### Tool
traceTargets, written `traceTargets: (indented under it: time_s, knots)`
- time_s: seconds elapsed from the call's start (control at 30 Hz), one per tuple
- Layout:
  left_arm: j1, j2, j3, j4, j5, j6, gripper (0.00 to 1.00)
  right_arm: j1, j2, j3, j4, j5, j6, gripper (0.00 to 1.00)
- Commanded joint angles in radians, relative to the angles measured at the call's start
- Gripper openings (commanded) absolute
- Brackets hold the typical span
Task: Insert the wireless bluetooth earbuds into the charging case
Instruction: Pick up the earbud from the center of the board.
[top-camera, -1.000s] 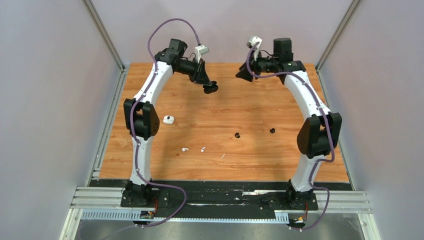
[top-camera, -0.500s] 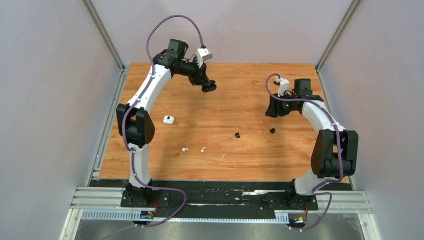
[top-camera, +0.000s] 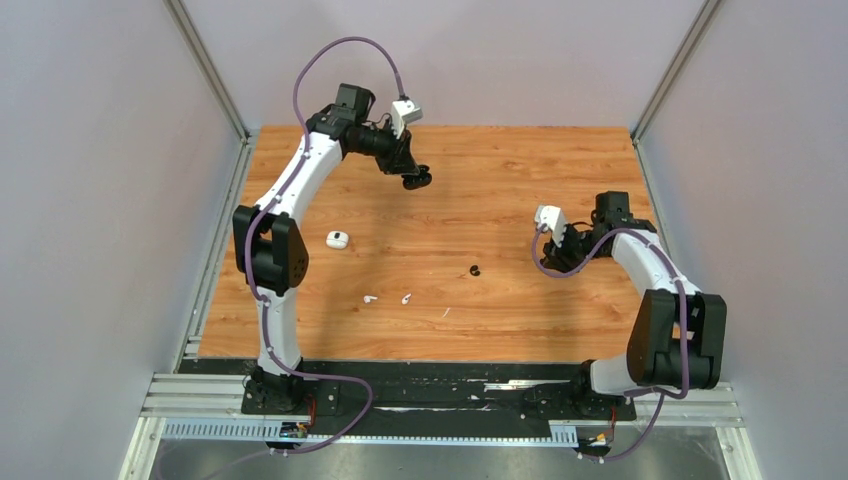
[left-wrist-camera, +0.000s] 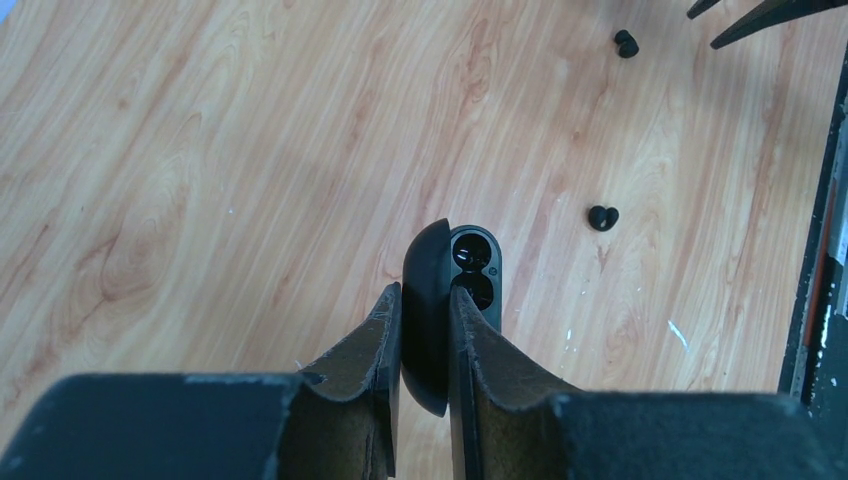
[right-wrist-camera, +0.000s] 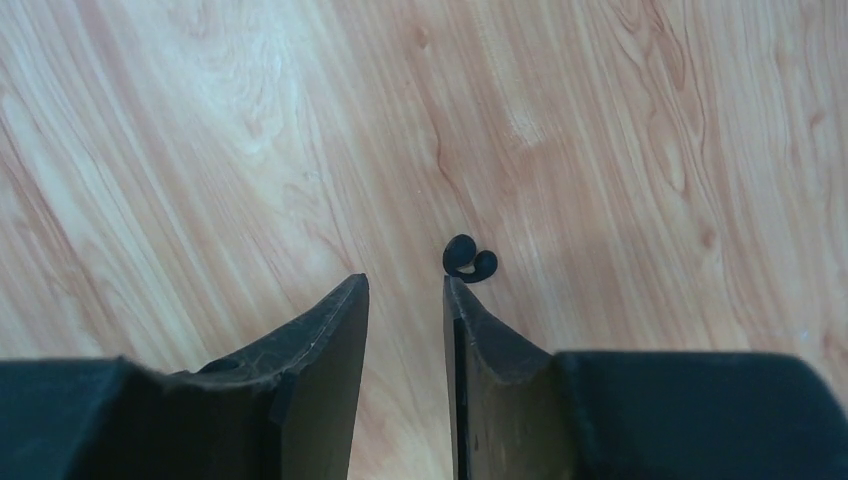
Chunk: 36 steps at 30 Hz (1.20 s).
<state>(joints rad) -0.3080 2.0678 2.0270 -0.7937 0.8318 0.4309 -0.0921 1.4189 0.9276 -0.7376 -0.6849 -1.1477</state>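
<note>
Left claw (left-wrist-camera: 425, 300) clamped on the black case (left-wrist-camera: 432, 250), held off the table (top-camera: 480, 160) at its far side, left of centre. Case lid swung open to one side, both fingers pinching the case from either flank. Two dark wells in the open half facing the wrist camera, black on black, contents impossible to tell. Right claw (right-wrist-camera: 405, 285) low over the right half of the table, fingers apart with nothing between them. One black bud (right-wrist-camera: 469, 260) on the wood just past the tip of one finger, outside the gap and not touching it. Second black bud (top-camera: 474, 270) alone near the table's middle, well apart from both claws. Two white buds (top-camera: 369, 298) (top-camera: 406, 298) on the near left of the table, close together but not touching, short stems just visible. Thin white fleck (top-camera: 445, 312) a little to their right, nearer the front edge. White case (top-camera: 337, 239) on the wood beyond the white buds, beside the left arm's elbow, too small in the overhead view to tell whether open or closed. No white bud in either case; the white one well apart from the two claws.
</note>
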Motion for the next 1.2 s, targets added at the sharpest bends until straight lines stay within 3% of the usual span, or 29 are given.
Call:
traceTargets:
  time_s: [0.0,0.2,0.47,0.83,1.17]
  knots:
    - [0.0,-0.078,0.002,0.034,0.034,-0.016,0.0,0.003,0.015,-0.021,-0.013,-0.048,-0.411,0.33]
    - [0.0,-0.08,-0.001,0.025,0.028,-0.023,0.0,0.006,0.084,-0.016,-0.022,-0.008,-0.593,0.28]
    - [0.0,-0.077,-0.002,0.024,0.014,-0.046,0.0,0.008,0.196,0.048,-0.042,0.025,-0.694,0.25]
    - [0.0,-0.079,-0.024,0.021,-0.01,-0.043,0.0,0.008,0.285,0.109,-0.045,0.055,-0.736,0.26]
    - [0.0,-0.079,-0.02,0.013,-0.025,-0.035,0.0,0.005,0.22,0.101,-0.073,0.026,-0.763,0.29]
